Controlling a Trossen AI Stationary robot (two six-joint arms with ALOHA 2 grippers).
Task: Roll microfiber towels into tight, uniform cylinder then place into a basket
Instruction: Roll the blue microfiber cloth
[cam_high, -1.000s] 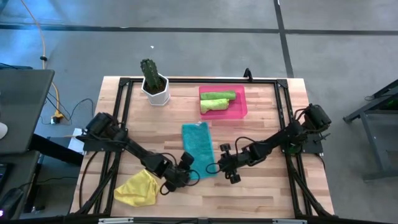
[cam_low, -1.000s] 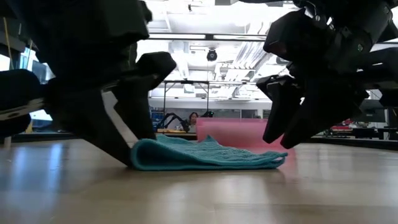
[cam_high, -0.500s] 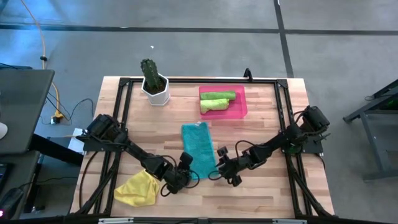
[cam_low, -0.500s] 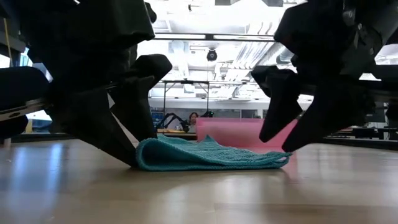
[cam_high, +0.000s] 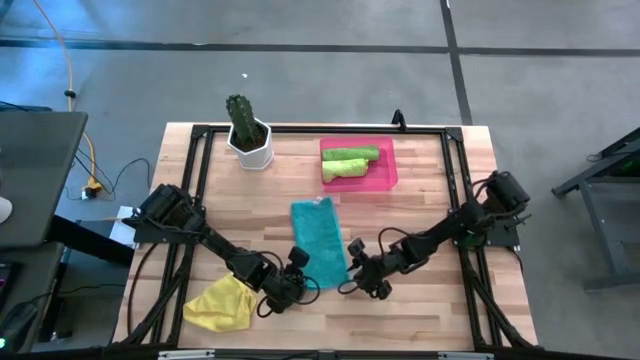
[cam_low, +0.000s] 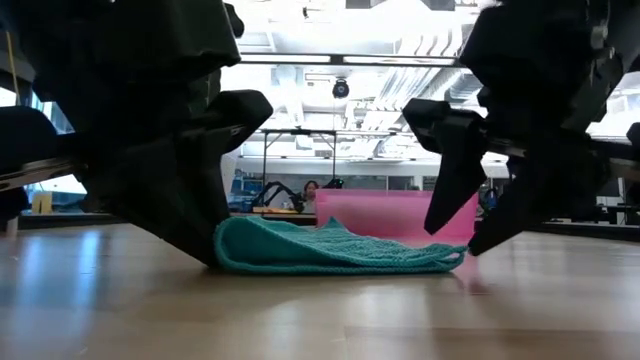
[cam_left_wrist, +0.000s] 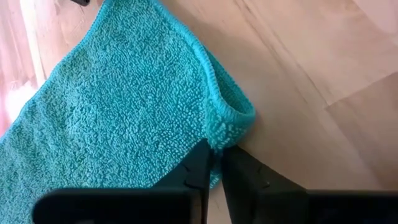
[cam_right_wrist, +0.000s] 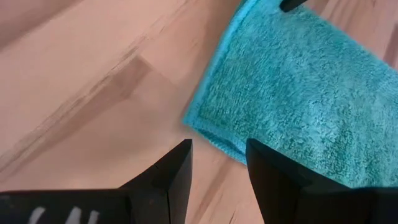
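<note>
A teal towel (cam_high: 319, 238) lies flat and lengthwise at the middle of the table, its near end toward both grippers. My left gripper (cam_high: 303, 281) is at the towel's near left corner, shut on it. My right gripper (cam_right_wrist: 217, 155) stands open just short of the near right corner (cam_right_wrist: 208, 134), with nothing between its fingers. The pink basket (cam_high: 390, 160) at the far side holds two rolled lime green towels (cam_high: 349, 154). A yellow towel (cam_high: 222, 303) lies crumpled near the front left. My left gripper pinches the teal towel's near left corner (cam_left_wrist: 231, 127) between its two fingers, at the hemmed edge. The fingers slant down from the table's near left side. The corner is puckered up into a small hump (cam_low: 238, 245); the rest of the towel lies on the table.
A white pot with a cactus (cam_high: 248, 135) stands at the far left. A black frame (cam_high: 200, 160) runs round the tabletop. Bare wood (cam_high: 420, 310) shows along the front edge and to the right of the towel.
My left gripper has shut on the teal towel's near left corner, which has bunched up into a rounder hump while the rest of the towel stayed flat. My right gripper has rolled about its own line and edged toward the towel's near right corner, still open.
</note>
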